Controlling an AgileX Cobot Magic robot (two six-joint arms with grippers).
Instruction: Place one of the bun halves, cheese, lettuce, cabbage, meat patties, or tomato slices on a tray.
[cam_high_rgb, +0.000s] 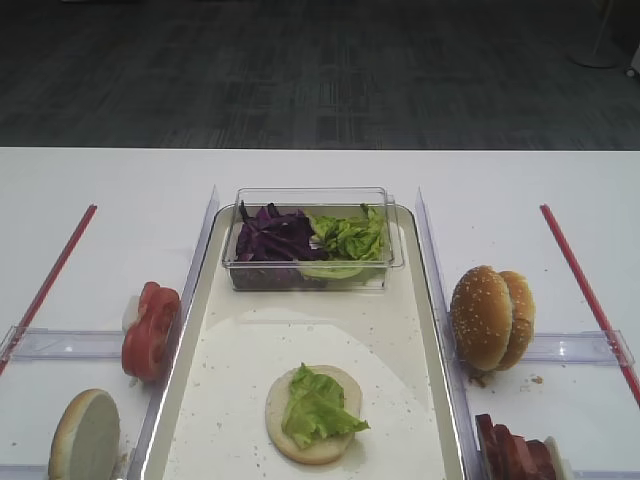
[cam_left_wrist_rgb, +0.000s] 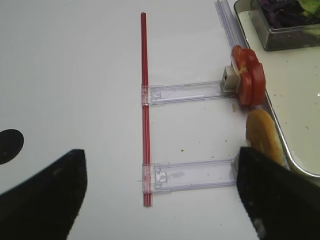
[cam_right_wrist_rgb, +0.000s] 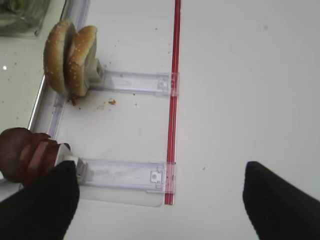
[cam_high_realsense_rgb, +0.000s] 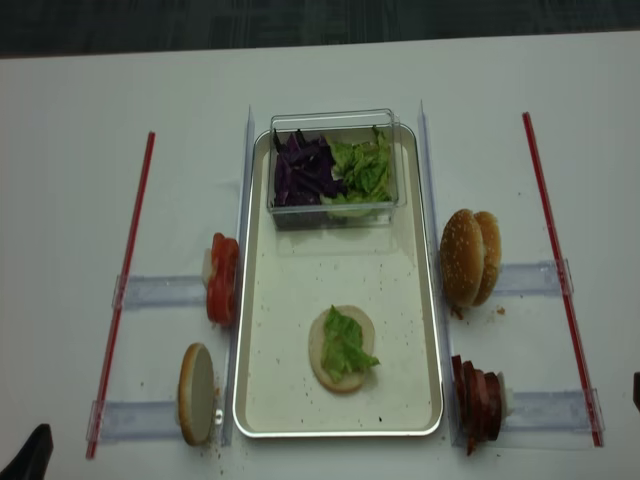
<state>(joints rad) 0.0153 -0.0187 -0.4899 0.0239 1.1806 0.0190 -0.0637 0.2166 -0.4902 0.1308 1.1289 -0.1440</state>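
The tray (cam_high_rgb: 240, 400) lies mid-table and bears one bun half (cam_high_rgb: 285, 440) topped with lettuce (cam_high_rgb: 315, 405). A clear tub (cam_high_rgb: 310, 275) at its far end holds cabbage (cam_high_rgb: 272, 238) and more lettuce. Tomato slices (cam_high_rgb: 150, 330) and a bun half on edge (cam_high_rgb: 85, 437) stand left of the tray. Two bun halves (cam_high_rgb: 490, 317) and the meat patties (cam_high_rgb: 515, 450) stand to its right. Cheese is out of view. My left gripper (cam_left_wrist_rgb: 160, 200) is open over bare table near the left bun half (cam_left_wrist_rgb: 262, 135). My right gripper (cam_right_wrist_rgb: 160, 200) is open and empty beside the patties (cam_right_wrist_rgb: 22, 155).
Clear plastic rails (cam_left_wrist_rgb: 185, 92) hold the food rows on both sides of the tray. A red strip (cam_high_realsense_rgb: 125, 290) runs along the table on the left and another (cam_high_realsense_rgb: 560, 270) on the right. Crumbs lie near the right buns.
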